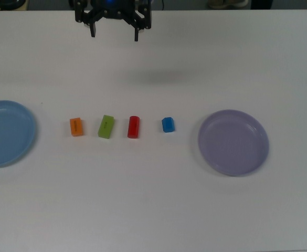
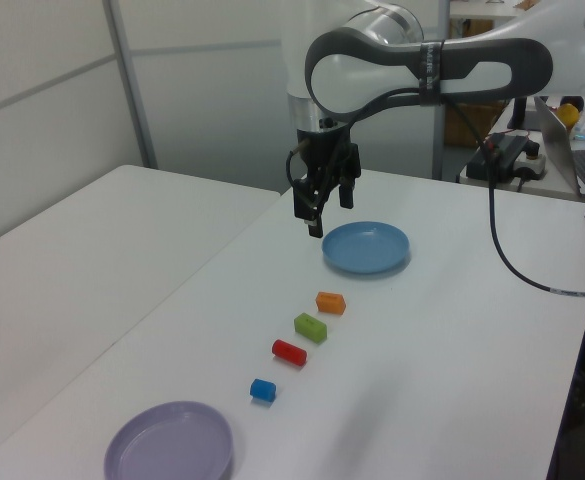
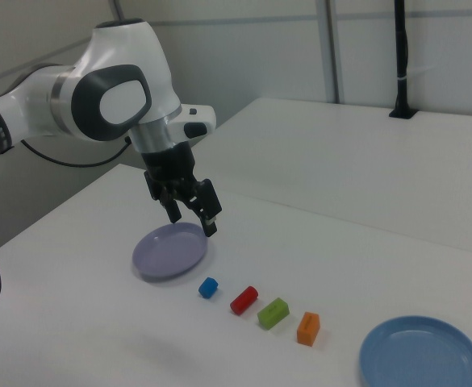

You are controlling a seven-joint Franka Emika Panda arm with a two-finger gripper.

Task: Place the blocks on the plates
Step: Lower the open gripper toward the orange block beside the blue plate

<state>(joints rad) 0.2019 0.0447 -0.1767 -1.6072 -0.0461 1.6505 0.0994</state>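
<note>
White table (image 1: 153, 210), two bare plates (image 1: 233, 142)

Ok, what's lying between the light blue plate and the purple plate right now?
In the top view, four blocks lie in a row between the light blue plate and purple plate: orange block, green block, red block, blue block.

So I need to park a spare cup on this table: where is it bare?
Bare: the near strip below the block row in the top view, and between the gripper and that row. Crowded: the line from blue plate to purple plate.
</note>
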